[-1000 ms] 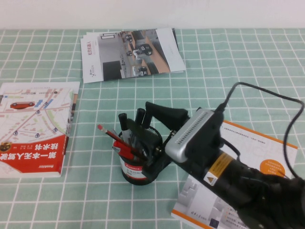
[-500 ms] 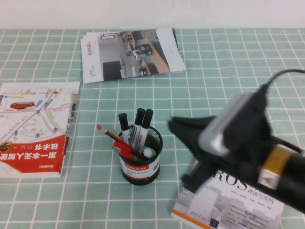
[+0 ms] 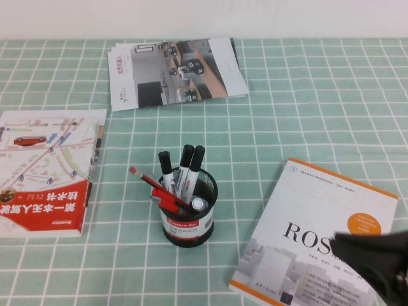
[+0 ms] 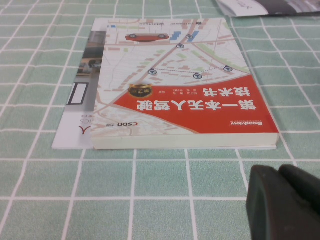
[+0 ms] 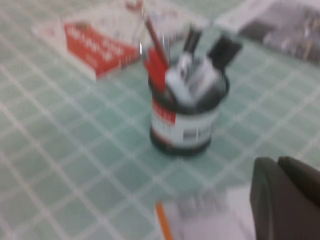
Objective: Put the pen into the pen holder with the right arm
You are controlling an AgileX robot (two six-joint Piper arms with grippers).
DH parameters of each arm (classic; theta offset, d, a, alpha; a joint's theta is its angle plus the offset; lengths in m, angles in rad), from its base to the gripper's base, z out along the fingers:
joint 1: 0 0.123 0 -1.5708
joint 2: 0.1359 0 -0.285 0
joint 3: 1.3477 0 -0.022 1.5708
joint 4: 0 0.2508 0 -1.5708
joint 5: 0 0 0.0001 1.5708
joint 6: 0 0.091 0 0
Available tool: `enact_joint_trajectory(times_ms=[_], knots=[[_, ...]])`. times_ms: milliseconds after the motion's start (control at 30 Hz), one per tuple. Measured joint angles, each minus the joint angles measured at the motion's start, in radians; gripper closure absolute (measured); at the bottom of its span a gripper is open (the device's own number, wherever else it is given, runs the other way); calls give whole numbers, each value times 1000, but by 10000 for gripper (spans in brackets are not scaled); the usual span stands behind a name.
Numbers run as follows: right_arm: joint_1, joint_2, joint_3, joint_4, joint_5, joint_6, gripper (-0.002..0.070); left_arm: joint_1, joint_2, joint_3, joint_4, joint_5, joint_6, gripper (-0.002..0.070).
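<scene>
The black mesh pen holder [image 3: 189, 227] with its red-and-white label stands at the table's middle. The pen [image 3: 198, 203] stands inside it, its rounded white-grey butt end up, beside three black-capped markers and a thin red pencil. My right gripper [image 3: 340, 242] is shut and empty, high at the front right over the ROS book, well apart from the holder. The right wrist view shows the holder [image 5: 186, 125], the pen [image 5: 177, 82] and my right gripper [image 5: 277, 165]. My left gripper [image 4: 277, 172] is shut and shows only in the left wrist view, near the red book.
A red-and-white book [image 3: 44, 172] lies at the left and also shows in the left wrist view [image 4: 185, 90]. A stack of brochures [image 3: 175, 71] lies at the back. The white ROS book [image 3: 306, 229] lies at the front right.
My right arm has pulled back from the pen holder toward the front right. The pen stays in the holder. The ROS book is uncovered.
</scene>
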Motion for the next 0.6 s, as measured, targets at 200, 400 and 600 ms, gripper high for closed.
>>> enact_joint_trajectory(times_ms=[200,400,600], knots=[[0,-45,9,26,152,0,695,0,0,0,0,0,0,679],[-15,-49,14,-6,166,25,695,0,0,0,0,0,0,679],[-285,-114,131,-7,91,73,695,0,0,0,0,0,0,679]])
